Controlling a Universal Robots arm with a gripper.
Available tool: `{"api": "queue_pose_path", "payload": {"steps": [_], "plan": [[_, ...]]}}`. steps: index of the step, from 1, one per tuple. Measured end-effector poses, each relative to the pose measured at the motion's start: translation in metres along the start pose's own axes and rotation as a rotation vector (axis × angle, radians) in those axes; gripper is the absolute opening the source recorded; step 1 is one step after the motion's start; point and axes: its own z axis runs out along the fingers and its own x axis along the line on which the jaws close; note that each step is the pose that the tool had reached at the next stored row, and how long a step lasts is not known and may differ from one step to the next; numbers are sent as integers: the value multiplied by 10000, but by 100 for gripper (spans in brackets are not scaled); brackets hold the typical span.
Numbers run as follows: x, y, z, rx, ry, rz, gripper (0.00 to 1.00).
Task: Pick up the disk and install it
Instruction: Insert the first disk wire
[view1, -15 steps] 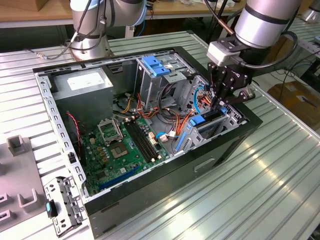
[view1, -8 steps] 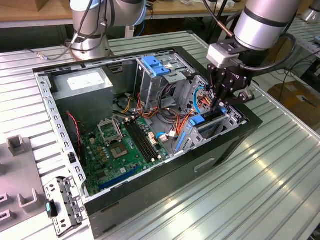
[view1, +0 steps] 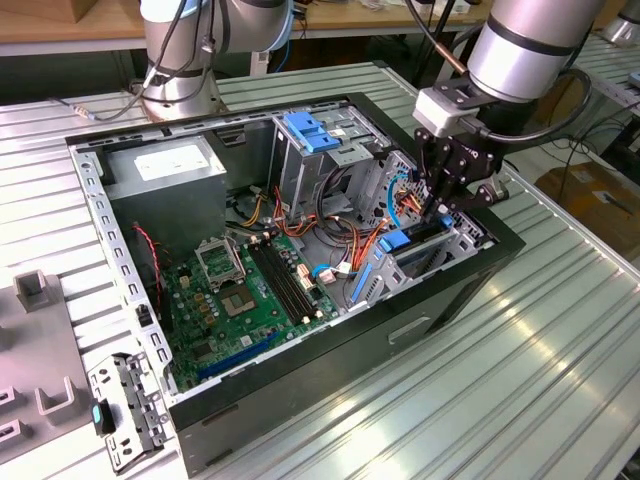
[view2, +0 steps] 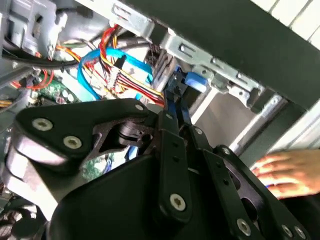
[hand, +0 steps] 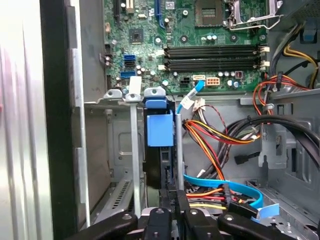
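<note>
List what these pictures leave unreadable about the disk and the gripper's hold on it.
- The disk: in the first wrist view it stands edge-on in its bay, so its label face is hidden by the bay's metal walls.
- The gripper: in the exterior view its fingertips are small and dark against the cables.
- Second wrist view: the gripper's own black linkage covers the disk's lower part and the contact.

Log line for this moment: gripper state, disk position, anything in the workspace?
gripper: shut on disk | disk: on edge in drive bay of computer case, blue rail showing | hand: beside case in second wrist view
</note>
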Motion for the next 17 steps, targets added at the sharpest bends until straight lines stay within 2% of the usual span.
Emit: {"api": "queue_pose_path", "payload": {"steps": [6,12,17], "plan": [[13,0,6,0,3,0,16],[12,1,63,-2,-17,0,16],[12,1,71,-2,-19,0,16]]}}
